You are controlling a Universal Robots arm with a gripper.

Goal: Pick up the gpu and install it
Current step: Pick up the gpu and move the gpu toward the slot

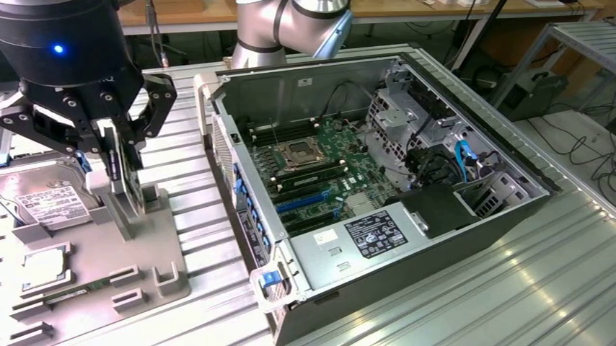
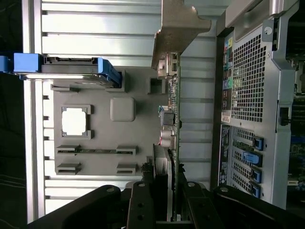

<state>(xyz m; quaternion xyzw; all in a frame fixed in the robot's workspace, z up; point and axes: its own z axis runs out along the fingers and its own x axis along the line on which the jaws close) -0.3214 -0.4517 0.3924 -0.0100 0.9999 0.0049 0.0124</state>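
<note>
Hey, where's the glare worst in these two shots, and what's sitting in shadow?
Exterior view: the ribbed table flares white toward that view's lower right, and the chip in the grey tray is blown out; the case interior is partly in shadow. Wrist view: the table slats glare brightest, the chip is likewise pure white, and the end effector is in dark shadow.

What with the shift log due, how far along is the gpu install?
Done: the gripper has its jaws shut on the gpu, held on edge over the grey parts tray. In hand: that card; whether it hangs clear of the tray is unclear. Left: it is not yet in the open computer case, whose blue motherboard slots are empty.
</note>
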